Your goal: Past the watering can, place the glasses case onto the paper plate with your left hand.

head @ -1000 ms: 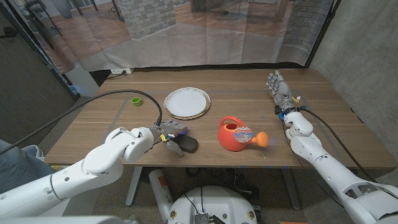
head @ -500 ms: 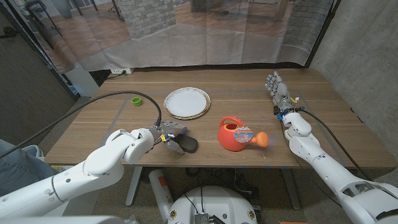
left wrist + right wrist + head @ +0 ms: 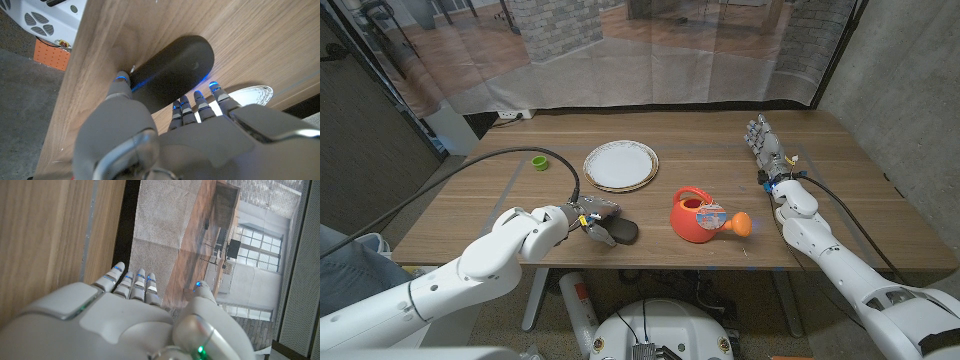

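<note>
At table's near edge: closing on the case (image 3: 618,233), grasp step not yet finished.

Left hand (image 3: 592,219) over the dark case, thumb on one long side, fingers (image 3: 199,98) down the other, touching or nearly so; firm clamp cannot be told. Case flat on the wood, just left of the watering can (image 3: 703,217), plate (image 3: 620,165) well beyond. Next, likely: squeeze, lift, carry past the can. Right hand (image 3: 766,143) idle far off, fingers straight and together, holding nothing.

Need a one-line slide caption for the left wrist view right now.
Left hand closing its fingers around the dark glasses case lying near the wooden table's edge.
</note>
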{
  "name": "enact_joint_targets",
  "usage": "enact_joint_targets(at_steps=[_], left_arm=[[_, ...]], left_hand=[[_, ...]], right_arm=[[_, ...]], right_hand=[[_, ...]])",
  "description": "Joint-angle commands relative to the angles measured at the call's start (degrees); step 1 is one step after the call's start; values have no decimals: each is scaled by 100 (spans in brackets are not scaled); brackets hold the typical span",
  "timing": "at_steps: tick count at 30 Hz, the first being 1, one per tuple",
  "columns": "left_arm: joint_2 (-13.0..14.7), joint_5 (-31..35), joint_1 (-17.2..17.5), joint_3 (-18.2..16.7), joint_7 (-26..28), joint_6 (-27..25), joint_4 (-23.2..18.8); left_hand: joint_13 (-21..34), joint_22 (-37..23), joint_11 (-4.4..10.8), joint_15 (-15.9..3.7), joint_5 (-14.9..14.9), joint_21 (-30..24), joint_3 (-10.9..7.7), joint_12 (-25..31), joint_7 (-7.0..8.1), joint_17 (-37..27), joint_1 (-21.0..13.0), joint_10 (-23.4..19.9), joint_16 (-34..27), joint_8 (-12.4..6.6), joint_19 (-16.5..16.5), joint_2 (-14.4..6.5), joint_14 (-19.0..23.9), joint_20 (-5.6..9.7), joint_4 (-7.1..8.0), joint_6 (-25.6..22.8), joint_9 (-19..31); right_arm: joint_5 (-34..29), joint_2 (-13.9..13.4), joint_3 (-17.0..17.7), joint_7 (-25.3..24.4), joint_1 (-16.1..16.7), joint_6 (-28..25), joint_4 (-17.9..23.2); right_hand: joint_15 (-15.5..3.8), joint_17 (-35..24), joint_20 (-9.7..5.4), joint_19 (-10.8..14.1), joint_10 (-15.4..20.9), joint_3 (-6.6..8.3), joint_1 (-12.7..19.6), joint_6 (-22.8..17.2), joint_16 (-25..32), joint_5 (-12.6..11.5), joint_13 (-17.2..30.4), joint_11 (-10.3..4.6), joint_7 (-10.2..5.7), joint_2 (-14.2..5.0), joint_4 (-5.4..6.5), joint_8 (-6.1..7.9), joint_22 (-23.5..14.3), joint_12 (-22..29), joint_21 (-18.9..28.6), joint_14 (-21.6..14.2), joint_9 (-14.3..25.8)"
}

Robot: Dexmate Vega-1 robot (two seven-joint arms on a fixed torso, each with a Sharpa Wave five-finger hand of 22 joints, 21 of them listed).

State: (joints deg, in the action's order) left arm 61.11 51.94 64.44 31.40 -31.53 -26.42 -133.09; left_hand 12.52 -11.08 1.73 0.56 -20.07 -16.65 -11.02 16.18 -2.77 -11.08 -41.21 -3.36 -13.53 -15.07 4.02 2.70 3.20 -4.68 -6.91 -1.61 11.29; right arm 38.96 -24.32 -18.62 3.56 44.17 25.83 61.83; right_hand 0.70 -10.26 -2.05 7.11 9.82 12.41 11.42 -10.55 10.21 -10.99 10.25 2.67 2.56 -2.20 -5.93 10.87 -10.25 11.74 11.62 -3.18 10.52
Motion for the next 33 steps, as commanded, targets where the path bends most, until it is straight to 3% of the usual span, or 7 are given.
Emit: enact_joint_targets(at_steps=[1, 10, 19, 31, 33], left_arm=[[-75, -64, -134, 126, -79, -34, 68], [-91, -48, -179, 182, -139, -111, 47], [-16, -148, -162, 130, -79, -114, 44], [-68, -249, -257, 142, 21, -127, 104], [-93, -266, -270, 151, 44, -140, 112]], left_hand=[[6, -38, 48, -52, 40, -150, 1, 72, 6, -40, -132, -221, -104, -81, 347, -15, 281, -20, -16, -237, 9], [8, -34, 162, -258, 139, -475, -82, 200, 128, -90, -485, -885, -291, -226, 1263, -196, 1021, 41, -71, -911, 17], [11, -8, 290, -347, 270, -676, -180, 226, 213, -114, -794, -1208, -372, -272, 1869, -330, 1411, 212, -128, -1216, 26], [78, 27, 427, -591, 641, -932, -560, 316, 264, -181, -1651, -1814, -580, -380, 2658, -745, 2260, 441, -242, -1777, 57], [94, 30, 424, -611, 695, -988, -618, 320, 250, -196, -1782, -1878, -591, -383, 2810, -786, 2342, 550, -252, -1825, 63]], right_arm=[[4, 30, -4, 12, -22, 31, -57], [0, 53, -14, -9, -6, 40, -28], [5, 80, -29, -43, 4, 4, -2], [-8, 65, -15, -112, 29, -4, 80], [-13, 48, -11, -128, 47, -15, 115]], right_hand=[[-15, -9, -55, 48, 40, -12, 28, -54, 34, -10, 28, -8, -9, -48, 6, 32, -15, 24, -20, -33, 32], [-18, -9, -55, 50, 47, -15, 27, -50, 34, -11, 29, -12, -6, -46, 4, 31, -15, 26, -20, -35, 32], [-17, -9, -56, 52, 44, -18, 27, -54, 34, -12, 29, -8, -7, -47, 3, 32, -15, 25, -20, -35, 32], [-14, -9, -58, 55, 43, -22, 27, -54, 34, -12, 29, -15, -8, -45, 1, 32, -15, 25, -20, -36, 32], [-17, -9, -57, 54, 49, -23, 26, -57, 35, -12, 29, -12, -10, -44, 0, 33, -15, 27, -20, -38, 32]])
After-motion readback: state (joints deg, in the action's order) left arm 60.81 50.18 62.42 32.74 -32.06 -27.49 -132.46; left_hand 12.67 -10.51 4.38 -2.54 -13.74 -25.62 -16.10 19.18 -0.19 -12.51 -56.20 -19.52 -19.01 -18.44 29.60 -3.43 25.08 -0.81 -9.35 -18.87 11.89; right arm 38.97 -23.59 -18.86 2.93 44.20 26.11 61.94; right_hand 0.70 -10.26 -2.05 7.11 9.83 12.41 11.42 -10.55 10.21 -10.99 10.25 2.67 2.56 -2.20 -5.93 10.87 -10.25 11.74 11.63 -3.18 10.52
